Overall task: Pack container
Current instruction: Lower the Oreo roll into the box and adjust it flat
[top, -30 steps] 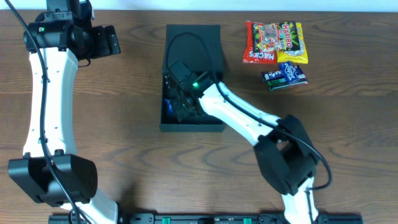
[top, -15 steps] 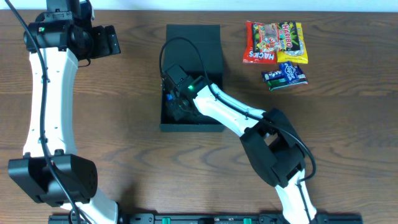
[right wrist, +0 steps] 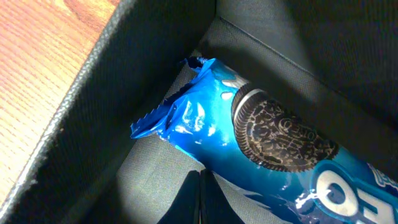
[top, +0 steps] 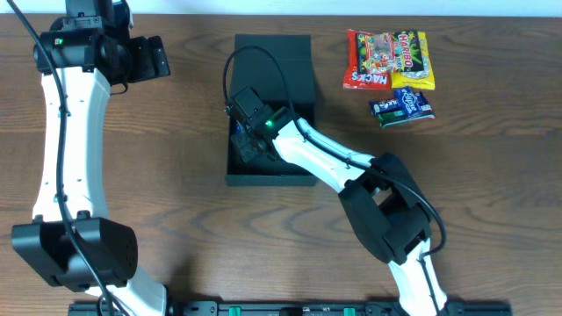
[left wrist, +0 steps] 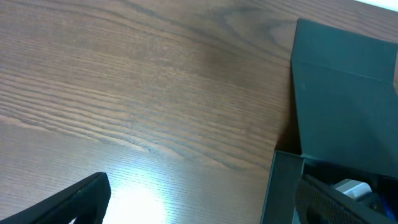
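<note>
The dark teal-black container [top: 270, 180] lies mid-table with its flap lid [top: 274, 61] open toward the far side. A blue Oreo packet [right wrist: 261, 143] lies inside along the back wall; a bit of it shows in the overhead view [top: 234, 146]. My right gripper [top: 248, 140] reaches down into the container. Its fingers [right wrist: 200, 193] are pressed together with nothing between them, right next to the packet. My left gripper [top: 158, 60] is open and empty over bare table at the far left [left wrist: 202, 199], with the container [left wrist: 348, 99] to its right.
At the far right lie a red bag [top: 369, 60], a yellow-and-black Haribo bag [top: 411, 60] and a small blue packet [top: 402, 107]. The right arm stretches across the container's front right corner.
My right gripper has moved a little to the far left inside the container, and its elbow has swung left. The left arm has not moved.
</note>
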You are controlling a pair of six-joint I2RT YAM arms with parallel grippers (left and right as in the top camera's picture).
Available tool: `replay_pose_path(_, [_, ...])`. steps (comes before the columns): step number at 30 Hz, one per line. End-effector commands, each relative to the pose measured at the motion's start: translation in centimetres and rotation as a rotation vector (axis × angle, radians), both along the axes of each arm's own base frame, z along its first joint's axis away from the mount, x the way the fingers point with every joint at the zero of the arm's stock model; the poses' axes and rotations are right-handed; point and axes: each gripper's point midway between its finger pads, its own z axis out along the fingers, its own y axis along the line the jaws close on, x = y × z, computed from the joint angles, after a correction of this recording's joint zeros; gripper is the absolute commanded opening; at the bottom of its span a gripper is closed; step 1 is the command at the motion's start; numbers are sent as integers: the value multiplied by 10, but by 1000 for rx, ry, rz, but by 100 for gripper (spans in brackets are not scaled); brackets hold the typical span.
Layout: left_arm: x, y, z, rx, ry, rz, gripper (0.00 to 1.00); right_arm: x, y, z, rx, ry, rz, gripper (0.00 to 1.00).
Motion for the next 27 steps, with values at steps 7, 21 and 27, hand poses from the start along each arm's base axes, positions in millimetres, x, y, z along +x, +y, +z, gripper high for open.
replay_pose_path(7, [-1,1,-1,-6,10,8,95,-3,-12,13,-24,7,-27,2])
replay_pose_path(21, [-1,1,-1,-4,10,9,95,-1,-63,8,-140,49,-111,2])
replay_pose_path(27, [-2,1,-2,-5,14,9,95,4,-74,-3,-135,47,-137,2])
